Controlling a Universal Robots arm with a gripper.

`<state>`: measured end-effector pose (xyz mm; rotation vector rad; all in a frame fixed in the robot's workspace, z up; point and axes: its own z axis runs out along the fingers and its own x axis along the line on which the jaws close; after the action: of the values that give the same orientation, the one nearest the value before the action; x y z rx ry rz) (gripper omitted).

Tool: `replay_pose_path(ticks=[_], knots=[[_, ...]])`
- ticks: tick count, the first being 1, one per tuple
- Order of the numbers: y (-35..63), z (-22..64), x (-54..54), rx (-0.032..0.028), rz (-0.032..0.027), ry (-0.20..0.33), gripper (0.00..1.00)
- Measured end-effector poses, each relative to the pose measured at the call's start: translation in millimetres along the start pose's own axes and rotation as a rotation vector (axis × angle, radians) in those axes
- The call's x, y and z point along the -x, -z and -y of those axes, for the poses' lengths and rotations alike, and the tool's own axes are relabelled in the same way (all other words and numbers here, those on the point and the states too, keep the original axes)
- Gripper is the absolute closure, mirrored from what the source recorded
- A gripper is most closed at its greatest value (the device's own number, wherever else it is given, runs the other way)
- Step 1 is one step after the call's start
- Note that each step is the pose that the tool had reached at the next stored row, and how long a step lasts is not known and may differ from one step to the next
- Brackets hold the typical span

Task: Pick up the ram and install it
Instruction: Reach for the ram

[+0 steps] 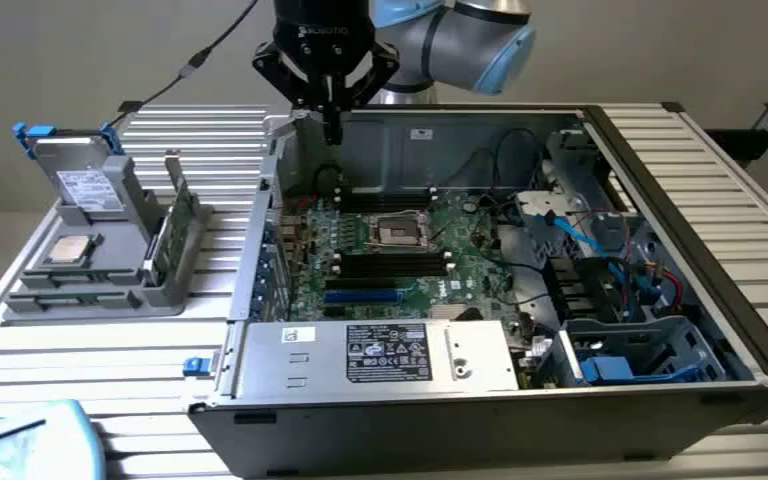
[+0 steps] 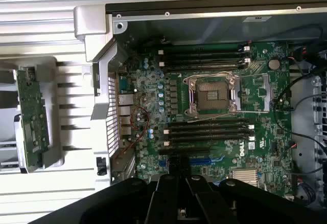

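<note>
The end effector (image 1: 332, 122) is hovering closed and empty over the case's (image 1: 491, 425) rear corner. The ram (image 1: 181, 228) is standing on edge in a grey holder (image 1: 91, 292) near the worktop's (image 1: 77, 370) edge on the exterior view's left. It is lying well apart from the end effector, with its long axis roughly parallel to the slots (image 1: 391, 262).
</note>
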<state>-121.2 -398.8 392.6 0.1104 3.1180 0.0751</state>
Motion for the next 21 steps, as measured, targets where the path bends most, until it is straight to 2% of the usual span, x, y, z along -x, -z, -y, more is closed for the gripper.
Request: replay_pose_path(ticks=[13,21], knots=[[0.1,0.0,-0.7,-0.0002,0.0000,0.000,0.89],[0.4,1.0,-15.4,-0.0001,0.0000,0.000,0.89]])
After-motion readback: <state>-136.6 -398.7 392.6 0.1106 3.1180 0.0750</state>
